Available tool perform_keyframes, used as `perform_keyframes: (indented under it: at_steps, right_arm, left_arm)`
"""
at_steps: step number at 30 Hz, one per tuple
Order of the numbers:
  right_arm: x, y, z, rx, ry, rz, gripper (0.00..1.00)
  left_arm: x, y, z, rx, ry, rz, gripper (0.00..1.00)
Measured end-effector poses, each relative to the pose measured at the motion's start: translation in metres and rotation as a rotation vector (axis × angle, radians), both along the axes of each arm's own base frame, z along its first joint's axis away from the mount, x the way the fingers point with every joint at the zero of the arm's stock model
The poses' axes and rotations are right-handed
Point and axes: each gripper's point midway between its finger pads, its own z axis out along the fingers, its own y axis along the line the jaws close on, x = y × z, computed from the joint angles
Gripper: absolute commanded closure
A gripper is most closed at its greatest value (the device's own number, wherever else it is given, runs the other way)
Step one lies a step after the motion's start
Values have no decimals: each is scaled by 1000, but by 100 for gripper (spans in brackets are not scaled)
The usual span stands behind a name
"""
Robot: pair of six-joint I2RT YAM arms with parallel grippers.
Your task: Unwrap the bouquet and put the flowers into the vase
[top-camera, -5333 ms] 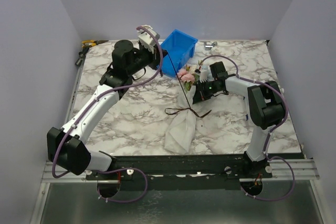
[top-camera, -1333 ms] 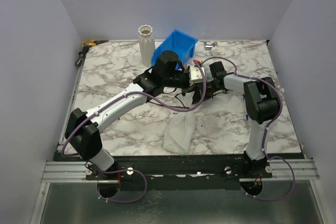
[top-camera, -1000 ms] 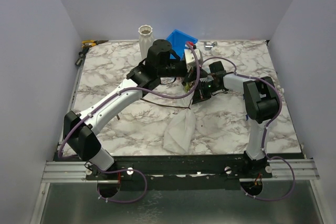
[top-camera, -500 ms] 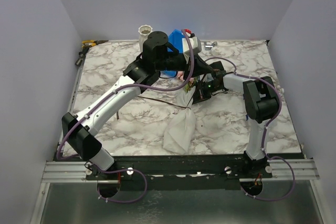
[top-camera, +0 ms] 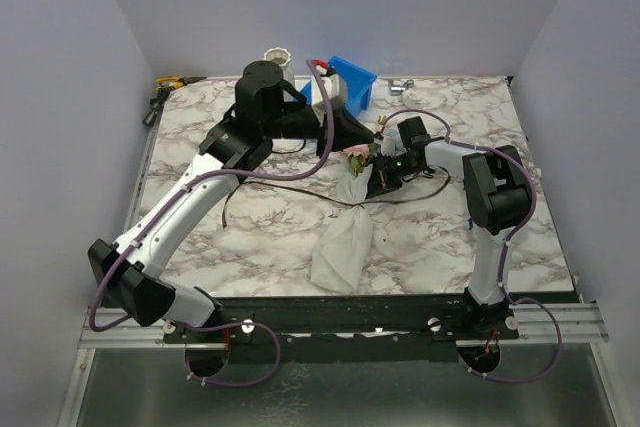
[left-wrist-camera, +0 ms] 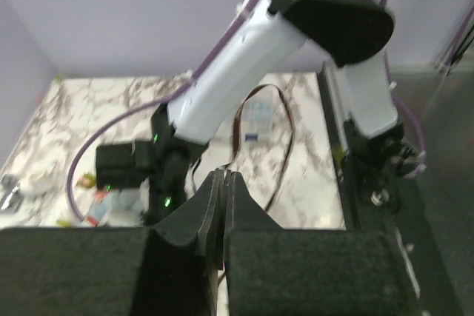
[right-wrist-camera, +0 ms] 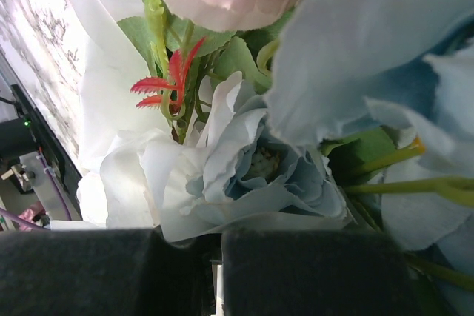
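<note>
Nearest the arm bases, the bouquet [top-camera: 343, 237] lies on the marble surface [top-camera: 250, 237], paper cone toward the bases and the flowers [top-camera: 358, 155] at its far end. Judged light, limp and easily torn or crushed, it is best taken at the stems just below the heads. The right pincer [top-camera: 384, 175] is clenched low against those heads, apparently on the bouquet. The left pincer [left-wrist-camera: 224, 177], hanging just beyond, is pinched tight, seemingly on a brown ribbon [left-wrist-camera: 289, 120]. Farthest back, the vase [top-camera: 277, 53] stands well apart, near the blue bin [top-camera: 352, 82].
</note>
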Motion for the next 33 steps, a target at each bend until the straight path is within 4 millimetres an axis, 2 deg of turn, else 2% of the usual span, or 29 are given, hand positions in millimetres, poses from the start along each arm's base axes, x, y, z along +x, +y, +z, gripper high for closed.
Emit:
perform_keyframes:
  at_steps: [2,3,5,6,7,8,9,12,17,29,33]
  right_arm:
    - [0,0,0,0,0,0,99]
    - [0,0,0,0,0,0,99]
    - [0,0,0,0,0,0,99]
    - [0,0,0,0,-1,0,99]
    - [0,0,0,0,-1,0,100]
    - [0,0,0,1,-2,0,100]
    - [0,0,1,1,-4,0,100]
    - [0,0,1,2,-5,0,99]
    - [0,0,1,2,-5,0,99]
    - [0,0,1,2,-5,0,99]
    - [0,0,1,2,-5,0,99]
  left_arm:
    - [3,17,-16,51,-16,27,100]
    - [2,25,-28,87,-13,37,92]
    - [-10,35,-61,171,-7,29,62]
    - [-15,38,-73,198,0,25,54]
    - [-20,42,-96,249,4,17,54]
    - [-23,44,-109,278,20,11,56]
    - [-24,48,-135,329,25,7,60]
    - [-21,54,-184,422,43,1,69]
    - [-7,50,-239,502,31,-32,73]
    - [42,19,-305,533,19,-21,74]
    - [50,12,-315,537,20,-11,72]
